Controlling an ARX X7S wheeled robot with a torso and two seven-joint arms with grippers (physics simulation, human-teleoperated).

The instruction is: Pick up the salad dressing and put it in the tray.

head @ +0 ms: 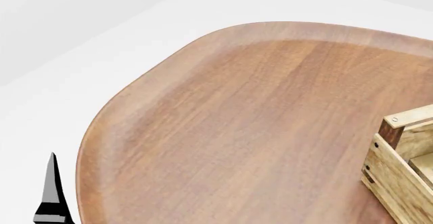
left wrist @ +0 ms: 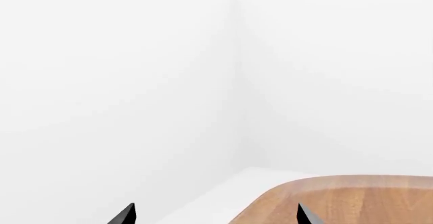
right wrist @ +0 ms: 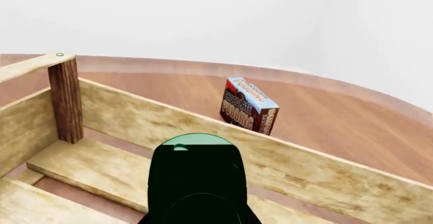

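Note:
The salad dressing (right wrist: 196,176) is a dark green bottle with a lighter green cap. It fills the near middle of the right wrist view, cap pointing away, just above the slatted floor of the tray (right wrist: 101,171). My right gripper (right wrist: 200,220) appears shut on its lower end; the fingers are hidden behind the dark bottle. The tray is a light-wood crate with a dark brown corner post (right wrist: 66,100). Only its corner (head: 399,168) shows in the head view, at the right edge. My left gripper (left wrist: 216,216) is open and empty, off the table's left edge; one fingertip (head: 52,193) shows in the head view.
A brown-and-blue pudding box (right wrist: 249,105) stands on the round wooden table (head: 257,122) just beyond the tray's far wall (right wrist: 271,153). White floor and white walls surround the table.

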